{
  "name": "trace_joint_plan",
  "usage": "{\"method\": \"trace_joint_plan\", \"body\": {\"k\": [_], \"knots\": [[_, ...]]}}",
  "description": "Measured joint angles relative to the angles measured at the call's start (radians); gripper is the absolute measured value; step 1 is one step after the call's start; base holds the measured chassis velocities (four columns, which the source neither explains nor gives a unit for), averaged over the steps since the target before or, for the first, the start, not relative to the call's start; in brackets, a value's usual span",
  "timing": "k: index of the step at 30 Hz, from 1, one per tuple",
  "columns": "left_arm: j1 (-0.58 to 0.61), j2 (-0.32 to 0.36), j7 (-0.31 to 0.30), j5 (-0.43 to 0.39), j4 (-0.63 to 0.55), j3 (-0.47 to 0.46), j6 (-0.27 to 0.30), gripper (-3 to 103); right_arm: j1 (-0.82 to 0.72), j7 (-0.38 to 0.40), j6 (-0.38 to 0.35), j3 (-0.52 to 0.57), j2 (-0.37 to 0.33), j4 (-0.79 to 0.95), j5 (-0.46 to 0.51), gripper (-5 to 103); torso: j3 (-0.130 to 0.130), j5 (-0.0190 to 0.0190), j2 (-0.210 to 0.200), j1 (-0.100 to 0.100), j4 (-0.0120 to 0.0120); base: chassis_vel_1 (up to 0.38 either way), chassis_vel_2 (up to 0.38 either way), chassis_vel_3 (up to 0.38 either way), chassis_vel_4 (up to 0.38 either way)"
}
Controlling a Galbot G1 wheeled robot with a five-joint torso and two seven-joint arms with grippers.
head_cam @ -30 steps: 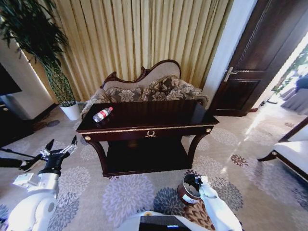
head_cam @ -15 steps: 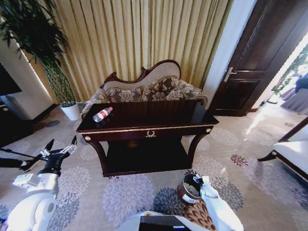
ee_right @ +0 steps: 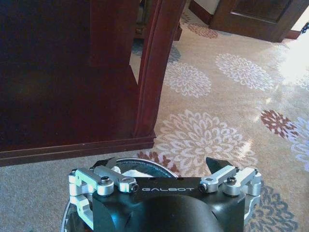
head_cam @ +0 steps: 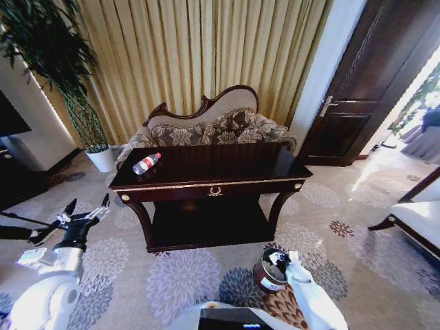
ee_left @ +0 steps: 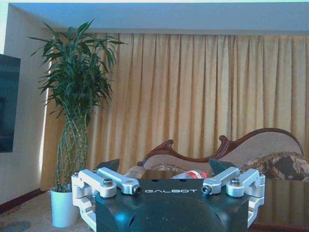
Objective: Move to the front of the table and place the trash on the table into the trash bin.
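The dark glossy table (head_cam: pixel 227 161) with gold trim stands ahead of me on the carpet. A clear plastic bottle with a red label (head_cam: pixel 146 163) lies on its far left corner, and it also shows as the bottle (ee_left: pixel 193 174) between my left fingers' tips, farther off. My left gripper (head_cam: pixel 89 202) hangs open and empty, low and to the left of the table. The reddish-brown trash bin (head_cam: pixel 265 276) sits on the floor by the table's front right leg (ee_right: pixel 152 72). My right gripper (ee_right: pixel 163 163) is open directly above the bin's shiny rim (ee_right: pixel 145 161); something white (ee_right: pixel 129 172) lies inside.
A carved sofa (head_cam: pixel 206 127) stands right behind the table, against gold curtains. A potted plant (head_cam: pixel 96 148) is at the back left and a dark door (head_cam: pixel 364 103) at the back right. A white chair (head_cam: pixel 419 213) sits at the right edge. Open carpet lies in front.
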Motion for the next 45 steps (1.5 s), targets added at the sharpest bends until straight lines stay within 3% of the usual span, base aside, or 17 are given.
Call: {"method": "trace_joint_plan", "body": {"k": [7,9,10,12,19,23,26,29,36,39,45], "knots": [[-0.001,0.001,0.001,0.0,0.001,0.001,-0.001,100,0.006,0.0,0.008,0.003,0.004,-0.003,0.02,100,0.0,-0.0001,0.0,0.0,-0.0005,0.0,0.0,0.0,0.0],[-0.001,0.0,0.001,0.0,0.0,0.002,-0.001,100,0.011,0.0,-0.083,-0.001,0.004,0.036,0.194,100,0.0,0.0001,0.0,0.0,0.0,0.0,0.0,0.0,0.0],[-0.001,0.0,0.001,0.0,0.0,0.002,-0.001,100,0.011,0.0,-0.083,-0.001,0.004,0.036,0.194,100,0.0,0.0001,0.0,0.0,0.0,0.0,0.0,0.0,0.0],[0.0,0.0,0.001,0.0,-0.001,0.002,-0.001,100,0.013,0.0,-0.167,-0.005,0.0,0.084,0.347,100,0.0,-0.0002,0.0,0.0,0.0003,0.0,0.0,0.0,0.0],[0.001,-0.001,0.001,0.0,0.001,0.004,-0.004,100,0.014,0.0,-0.214,-0.001,0.002,0.094,0.381,100,0.0,-0.0002,0.0,0.0,-0.0001,0.0,0.0,0.0,0.0],[0.002,0.0,0.001,0.0,0.006,0.003,-0.011,100,0.021,0.0,-0.21,-0.002,0.005,0.069,0.373,100,0.0,0.0,0.0,0.0,0.0,0.0,0.0,0.0,0.0],[0.002,0.003,0.008,0.0,0.014,0.003,-0.018,100,0.047,0.0,-0.105,-0.007,0.007,0.003,0.285,100,0.0,0.0,0.0,0.0,-0.0001,0.0,0.0,0.0,0.0],[-0.001,0.002,0.011,0.001,0.017,0.008,-0.02,100,0.087,0.0,-0.071,-0.007,0.01,-0.034,0.252,100,0.0,0.0,0.0,0.0,0.0,0.0,0.0,0.0,0.0],[0.001,0.002,0.012,0.001,0.019,0.007,-0.026,100,0.107,0.0,-0.09,-0.005,0.01,-0.064,0.176,100,0.0,-0.0001,0.0,0.0,0.0,0.0,0.0,0.0,0.0],[0.007,0.004,0.017,0.001,0.03,0.003,-0.04,100,0.11,0.0,-0.073,-0.005,0.024,-0.114,0.053,100,0.0,0.0003,0.0,0.0,0.0,0.0,0.0,0.0,0.0],[0.008,0.004,0.02,0.001,0.03,0.002,-0.045,100,0.139,0.0,-0.039,-0.002,0.029,-0.16,0.035,100,0.0,0.0,0.0,0.0,0.0003,0.0,0.0,0.0,0.0]]}}
